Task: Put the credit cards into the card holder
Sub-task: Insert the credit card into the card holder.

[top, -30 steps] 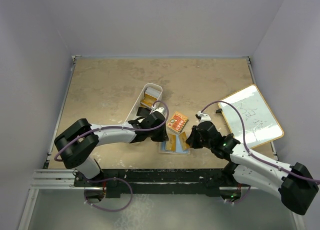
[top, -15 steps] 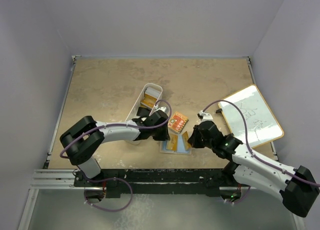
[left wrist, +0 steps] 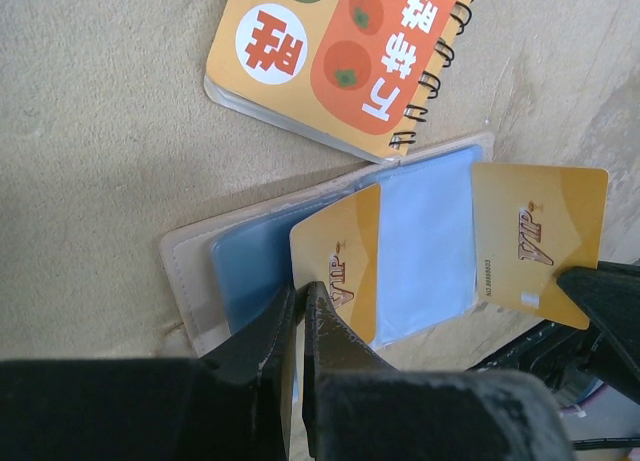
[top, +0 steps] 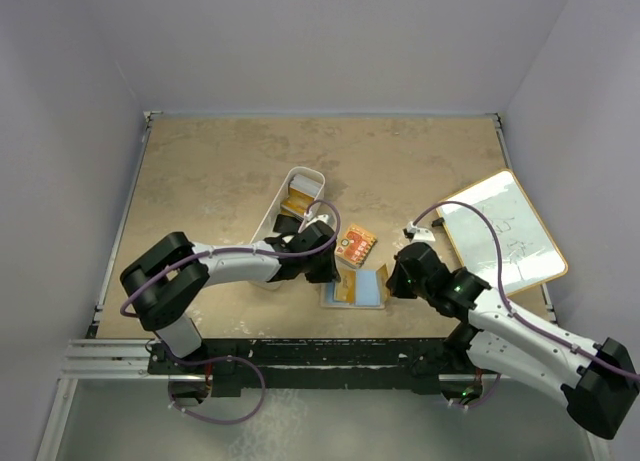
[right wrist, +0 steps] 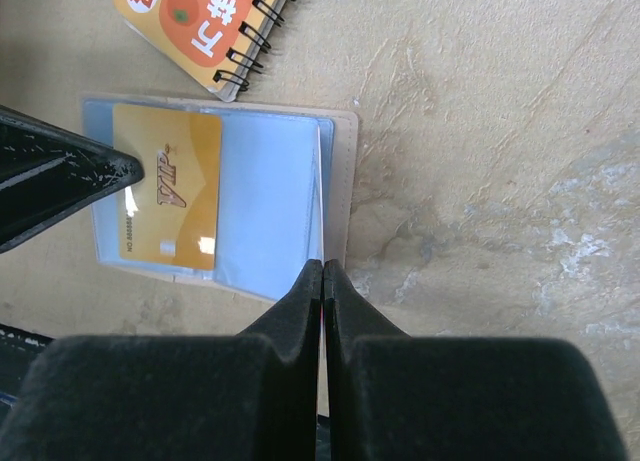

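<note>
The beige card holder (top: 368, 289) lies open on the table, its pale blue sleeves facing up (left wrist: 200, 281) (right wrist: 345, 171). An orange-gold credit card (left wrist: 345, 261) (right wrist: 168, 186) lies over its left half. My left gripper (left wrist: 300, 293) (top: 328, 271) is shut on that card's edge. A second orange-gold credit card (left wrist: 540, 236) stands on edge at the holder's right side and shows only as a thin line (right wrist: 320, 201) in the right wrist view. My right gripper (right wrist: 322, 266) (top: 393, 279) is shut on it.
An orange spiral notebook (top: 355, 245) (left wrist: 340, 51) lies just behind the holder. A long white bin (top: 283, 206) with more items stands behind my left gripper. A framed whiteboard (top: 505, 231) lies at the right edge of the table.
My right gripper has drawn back to the right with its card, which now stands on edge. This uncovers the holder's blue right half. The left arm shifted slightly and then held still.
</note>
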Robot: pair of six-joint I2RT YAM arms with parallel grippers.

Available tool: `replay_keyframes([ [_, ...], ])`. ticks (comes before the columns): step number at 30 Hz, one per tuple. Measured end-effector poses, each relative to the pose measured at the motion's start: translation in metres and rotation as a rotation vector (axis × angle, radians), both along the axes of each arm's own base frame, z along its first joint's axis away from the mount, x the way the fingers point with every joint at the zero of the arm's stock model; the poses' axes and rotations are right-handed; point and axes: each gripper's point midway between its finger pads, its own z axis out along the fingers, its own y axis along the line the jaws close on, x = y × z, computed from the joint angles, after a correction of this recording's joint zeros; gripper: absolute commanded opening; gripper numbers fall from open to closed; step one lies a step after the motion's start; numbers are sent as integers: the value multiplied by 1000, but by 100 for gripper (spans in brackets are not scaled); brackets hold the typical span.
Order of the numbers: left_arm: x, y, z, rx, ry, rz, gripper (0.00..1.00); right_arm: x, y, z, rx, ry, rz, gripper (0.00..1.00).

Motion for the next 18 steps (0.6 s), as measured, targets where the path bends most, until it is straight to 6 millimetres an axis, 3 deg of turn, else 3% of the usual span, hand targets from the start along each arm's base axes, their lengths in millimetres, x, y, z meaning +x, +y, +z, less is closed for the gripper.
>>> replay_keyframes([
  [18, -5, -8, -1, -49, 79, 59, 0, 1, 0, -6, 20, -12, -16, 0],
])
